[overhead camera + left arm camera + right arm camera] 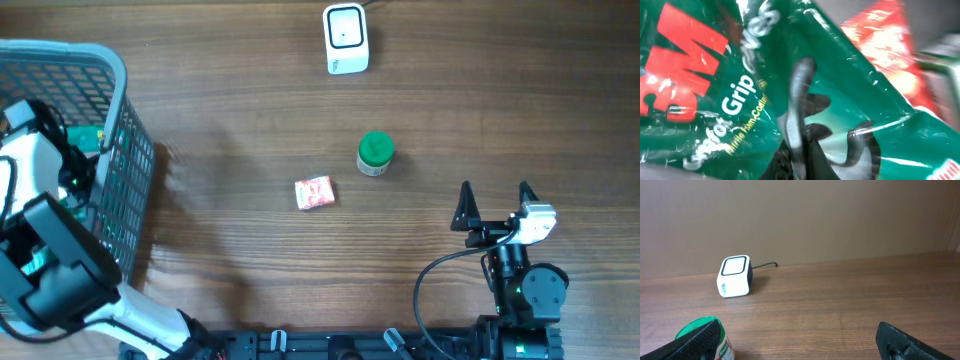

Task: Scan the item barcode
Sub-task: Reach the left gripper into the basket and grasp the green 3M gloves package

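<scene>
The left end effector (78, 160) is down inside the mesh basket (130, 170) at the 9 o'clock edge of the table (250, 120), with its jaws closed. Its wrist view is filled by a green 3M grip-glove package (840, 100), its glossy film pressed right up to the lens. The dark fingertips show at the bottom centre, but I cannot tell whether the film is actually pinched between them. A red packet (880, 45) lies just beyond, at 1 o'clock in that view.

The right end effector (495, 195) waits at 4 o'clock with its jaws spread wide and nothing between them. A green-lidded jar (375, 153) stands near the centre, with a small red-and-white sachet (314, 192) just beside it at 8 o'clock. The white barcode scanner (346, 38) sits at 12 o'clock, well apart from the basket.

By my reading the task is at its start. The pick is under way at best, and the lift, the carry to the scanner and the presentation of the barcode are all left.
</scene>
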Controlling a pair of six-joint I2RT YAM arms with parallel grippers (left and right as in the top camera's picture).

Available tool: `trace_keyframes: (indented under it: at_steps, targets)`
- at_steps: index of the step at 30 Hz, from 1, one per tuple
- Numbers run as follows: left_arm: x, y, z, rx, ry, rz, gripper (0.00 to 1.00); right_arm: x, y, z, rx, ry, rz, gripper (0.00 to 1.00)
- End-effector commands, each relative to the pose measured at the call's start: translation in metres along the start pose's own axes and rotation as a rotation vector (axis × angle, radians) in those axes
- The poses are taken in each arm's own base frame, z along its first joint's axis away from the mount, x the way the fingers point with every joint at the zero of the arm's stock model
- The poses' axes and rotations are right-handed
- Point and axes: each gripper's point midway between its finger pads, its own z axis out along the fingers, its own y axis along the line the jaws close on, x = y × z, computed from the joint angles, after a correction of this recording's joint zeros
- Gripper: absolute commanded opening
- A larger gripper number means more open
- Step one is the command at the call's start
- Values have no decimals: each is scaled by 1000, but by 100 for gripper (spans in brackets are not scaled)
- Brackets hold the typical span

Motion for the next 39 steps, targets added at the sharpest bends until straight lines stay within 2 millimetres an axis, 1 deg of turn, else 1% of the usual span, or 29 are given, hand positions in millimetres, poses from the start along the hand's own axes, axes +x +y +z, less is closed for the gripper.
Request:
trace_keyframes:
  at_steps: [1,4,8,9,10,11,14,16,22,24,25,26,27,28,29,32,33,34,36,37,39]
  targets:
    - [-5,-24,-60,170,9,75,4,-1,-1,0,7,-8,17,100]
    - [-10,-18,-71,172,-7,73,4,-1,-1,0,7,-8,18,100]
    - [-11,-16,-79,184,-10,71,4,-1,-1,0,7,-8,17,100]
    - [-11,-16,-78,181,-10,72,28,-1,-1,0,7,-8,17,100]
    - [-12,-15,-75,170,-13,72,81,-1,-1,0,7,-8,18,100]
    - [-11,-13,-71,154,-12,74,100,-1,-1,0,7,-8,17,100]
    - [-7,-7,-49,99,-10,60,100,-1,-1,0,7,-8,17,100]
    - [-3,-3,-26,38,-5,36,100,-1,-1,0,7,-8,17,100]
    - [3,4,15,-58,-5,51,100,-1,-1,0,7,-8,18,100]
    - [7,11,30,-103,1,61,100,-1,-1,0,7,-8,18,100]
    - [11,15,38,-128,16,71,100,-1,-1,0,7,-8,18,100]
    - [14,19,43,-150,26,79,87,-1,-1,0,7,-8,17,100]
    - [17,23,46,-170,32,85,57,-1,-1,0,7,-8,17,100]
    - [19,26,50,-185,34,102,23,-1,-1,0,7,-8,18,100]
    - [21,26,50,-182,36,130,4,-1,-1,0,7,-8,18,100]
    - [21,18,43,-146,40,181,4,-1,-1,0,7,-8,17,100]
    - [20,14,37,-124,41,195,4,-1,-1,0,7,-8,18,100]
    - [18,6,25,-88,41,213,4,-1,-1,0,7,-8,18,100]
    - [15,-11,-4,-9,38,235,4,-1,-1,0,7,-8,17,100]
    - [12,-25,-32,69,33,252,4,-1,-1,0,7,-8,17,100]
    - [6,-46,-82,202,20,279,4,-1,-1,0,7,-8,18,100]
